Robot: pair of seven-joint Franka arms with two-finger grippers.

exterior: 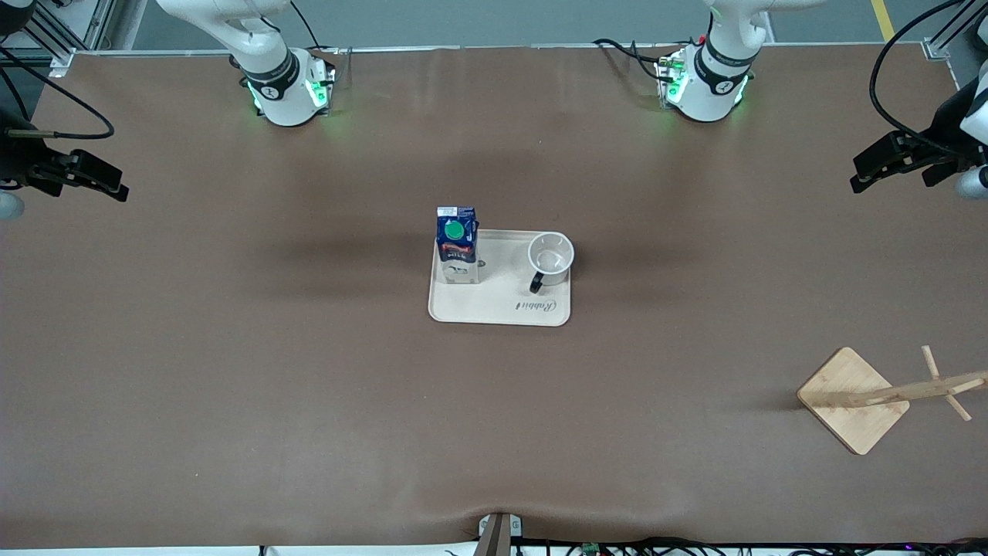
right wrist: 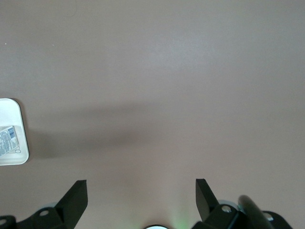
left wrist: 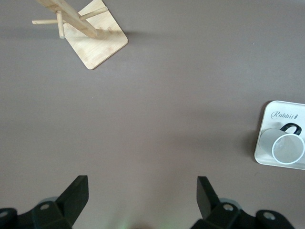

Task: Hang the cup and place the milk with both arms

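The white cup (exterior: pixel 550 257) with its black handle stands upright on a cream tray (exterior: pixel 502 307) at the table's middle. The dark-blue milk (exterior: pixel 457 245) with a green cap stands on the same tray, toward the right arm's end. My left gripper (exterior: pixel 863 176) is open and empty, held over bare table at the left arm's end. My right gripper (exterior: pixel 114 185) is open and empty over bare table at the right arm's end. The left wrist view shows its open gripper (left wrist: pixel 141 191), the cup (left wrist: pixel 287 147) and the tray (left wrist: pixel 274 107). The right wrist view shows its open gripper (right wrist: pixel 141 193), the tray's corner (right wrist: pixel 9 109) and the milk's white lower part (right wrist: pixel 10 139).
A wooden cup rack (exterior: pixel 853 401) with pegs on a square base stands near the left arm's end, nearer to the front camera than the tray; it also shows in the left wrist view (left wrist: pixel 95 40). Brown table surface lies all around the tray.
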